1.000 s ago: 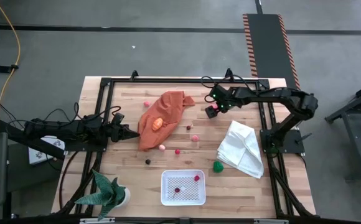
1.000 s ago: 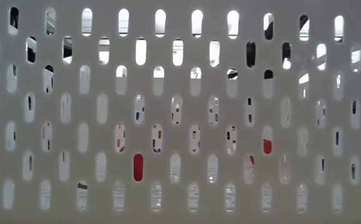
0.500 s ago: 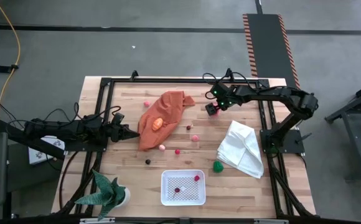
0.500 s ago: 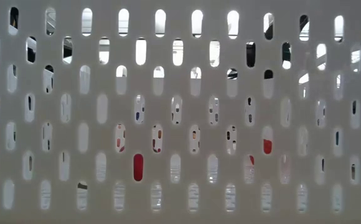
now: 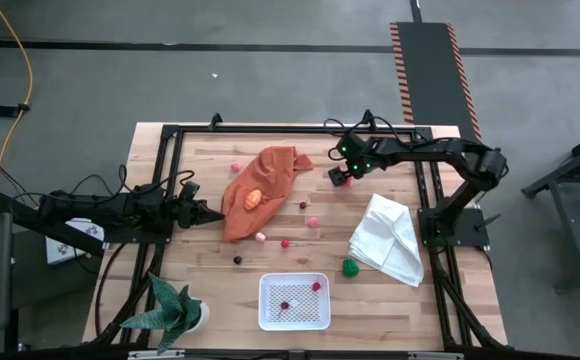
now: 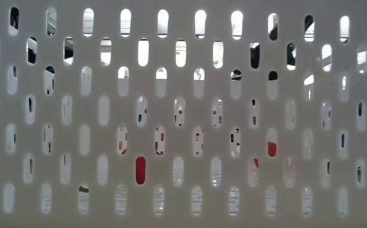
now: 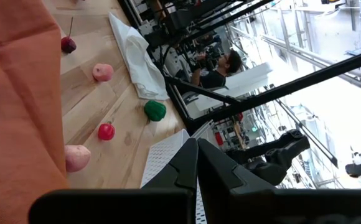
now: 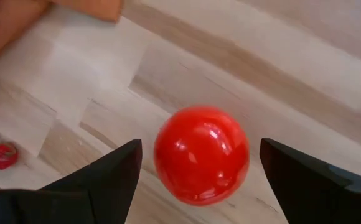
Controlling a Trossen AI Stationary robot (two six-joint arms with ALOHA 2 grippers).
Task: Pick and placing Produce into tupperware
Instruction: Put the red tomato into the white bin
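Red round produce piece (image 8: pixel 201 154) lies on bare wood between the spread, empty fingers of the right gripper (image 8: pixel 201 177), beside the orange cloth (image 5: pixel 260 185). Risk: smooth ball rolls off during closing. At the front of the table: tupperware (image 5: pixel 293 301). Left gripper (image 7: pixel 197 163) closed, empty.

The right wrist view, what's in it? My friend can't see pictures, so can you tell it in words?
A shiny red ball-shaped toy fruit sits on the pale wooden table, right between the two open dark fingers of the right tool, which are not touching it. A smaller red piece lies off to one side, and an edge of orange cloth shows beyond.
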